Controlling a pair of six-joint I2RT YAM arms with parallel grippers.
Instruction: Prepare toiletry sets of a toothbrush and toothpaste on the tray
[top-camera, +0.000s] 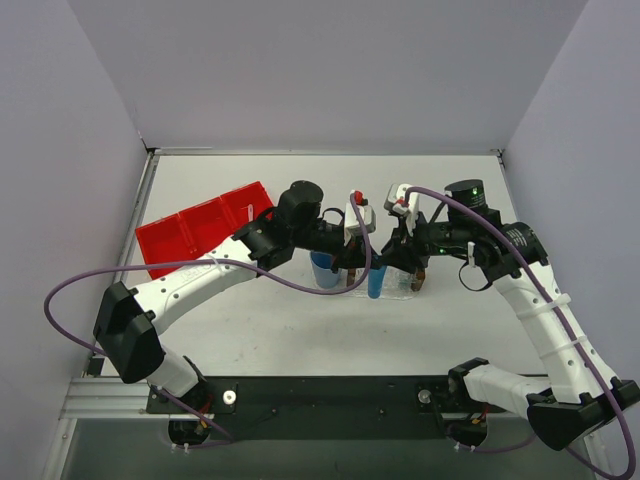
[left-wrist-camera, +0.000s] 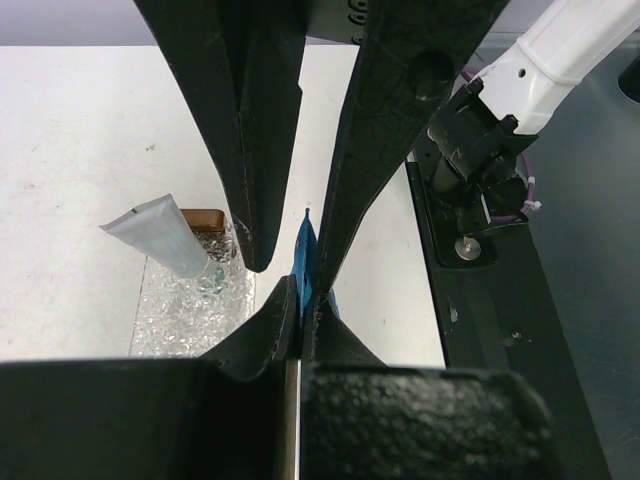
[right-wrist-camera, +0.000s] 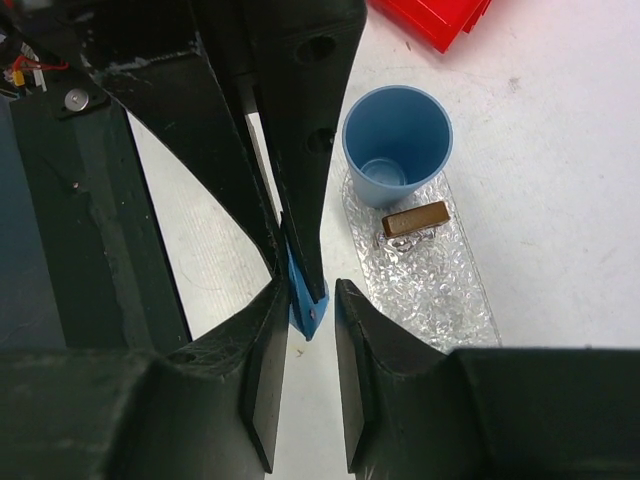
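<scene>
My left gripper (top-camera: 362, 262) (left-wrist-camera: 300, 305) is shut on the bright blue toothpaste tube (top-camera: 375, 283) (left-wrist-camera: 306, 250) and holds it upright just in front of the clear tray (top-camera: 398, 288) (left-wrist-camera: 190, 315). My right gripper (top-camera: 393, 262) (right-wrist-camera: 310, 300) is open, with one finger on each side of the same tube (right-wrist-camera: 306, 312). The whitish toothpaste tube (left-wrist-camera: 160, 235) leans on the tray beside a brown end block (left-wrist-camera: 205, 218). The other brown block (right-wrist-camera: 415, 218) shows in the right wrist view, on the tray (right-wrist-camera: 440, 290). I cannot make out the toothbrush.
A round blue cup (top-camera: 322, 265) (right-wrist-camera: 395, 140) stands at the tray's left end and looks empty. The red bin (top-camera: 205, 228) (right-wrist-camera: 430, 15) lies at the back left. The black base rail (left-wrist-camera: 520, 330) runs along the near table edge.
</scene>
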